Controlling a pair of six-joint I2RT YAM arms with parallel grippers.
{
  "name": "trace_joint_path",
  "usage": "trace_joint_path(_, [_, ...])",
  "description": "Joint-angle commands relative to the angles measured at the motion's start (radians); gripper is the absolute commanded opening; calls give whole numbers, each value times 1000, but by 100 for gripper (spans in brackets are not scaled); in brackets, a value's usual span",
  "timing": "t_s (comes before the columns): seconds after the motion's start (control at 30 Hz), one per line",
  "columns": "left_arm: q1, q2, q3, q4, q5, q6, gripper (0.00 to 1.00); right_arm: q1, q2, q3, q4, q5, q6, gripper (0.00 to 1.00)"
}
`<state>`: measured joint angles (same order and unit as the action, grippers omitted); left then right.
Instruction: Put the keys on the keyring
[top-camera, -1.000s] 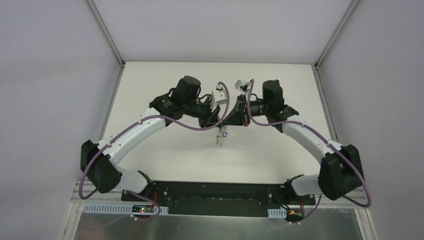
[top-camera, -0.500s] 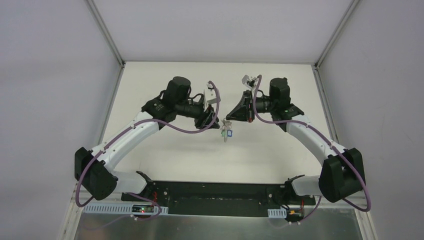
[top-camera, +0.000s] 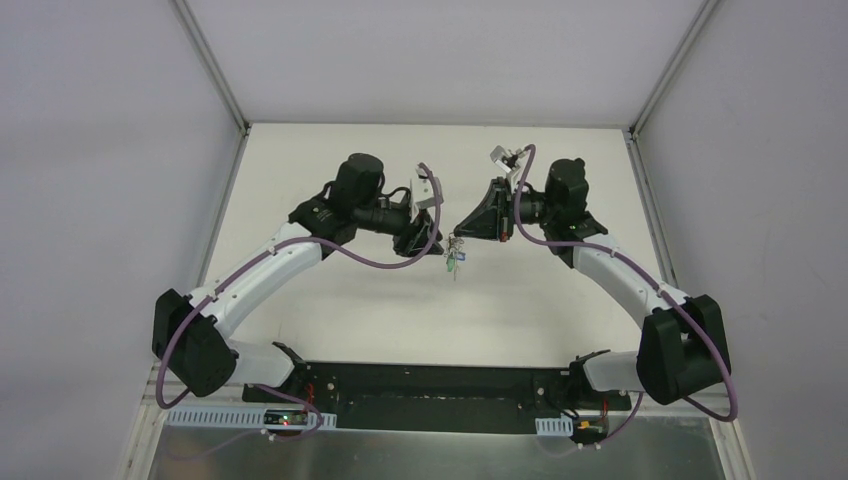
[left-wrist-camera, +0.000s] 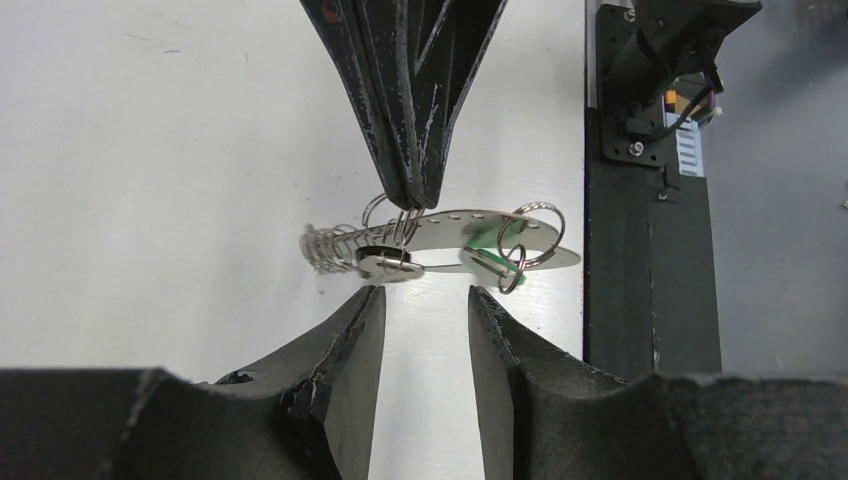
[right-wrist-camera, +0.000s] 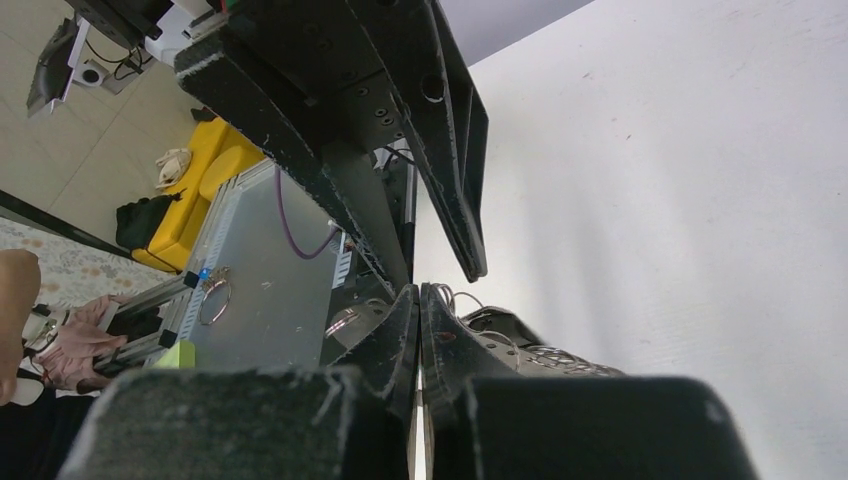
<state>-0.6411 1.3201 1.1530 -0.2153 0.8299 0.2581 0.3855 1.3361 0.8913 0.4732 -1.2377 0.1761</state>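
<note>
The keyring hangs above the table's middle from my right gripper, which is shut on one of its metal rings. In the left wrist view the grey strap lies edge-on with a wire coil, silver rings and a green key head; the right gripper's fingers pinch a ring from above. My left gripper is open and empty just below the bunch, not touching it; it also shows in the top view. The blue key can be made out in the top view. The right wrist view shows shut fingertips.
The white table is boxed in by grey walls with metal corner posts. The black base plate of the arms lies at the near edge, with a metal shelf below it.
The two grippers, close together a second ago, have drawn apart. The keyring went right with the right gripper. The left gripper backed off left, then edged back toward the bunch.
</note>
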Motion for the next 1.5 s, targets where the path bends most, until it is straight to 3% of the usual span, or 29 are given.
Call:
trace_joint_path(0.0, [6, -12, 48, -30, 45, 78, 37, -7, -23, -1, 88, -39, 31, 0])
trace_joint_path(0.2, [15, -54, 69, -171, 61, 204, 38, -10, -14, -6, 88, -49, 25, 0])
trace_joint_path(0.57, [17, 26, 108, -33, -7, 142, 37, -11, -8, -16, 90, -93, 29, 0])
trace_joint_path(1.2, [-31, 56, 44, 41, 127, 114, 32, -5, 8, -23, 154, -100, 89, 0])
trace_joint_path(1.47, [-37, 68, 41, 79, 145, 72, 21, -6, 12, -24, 154, -97, 88, 0])
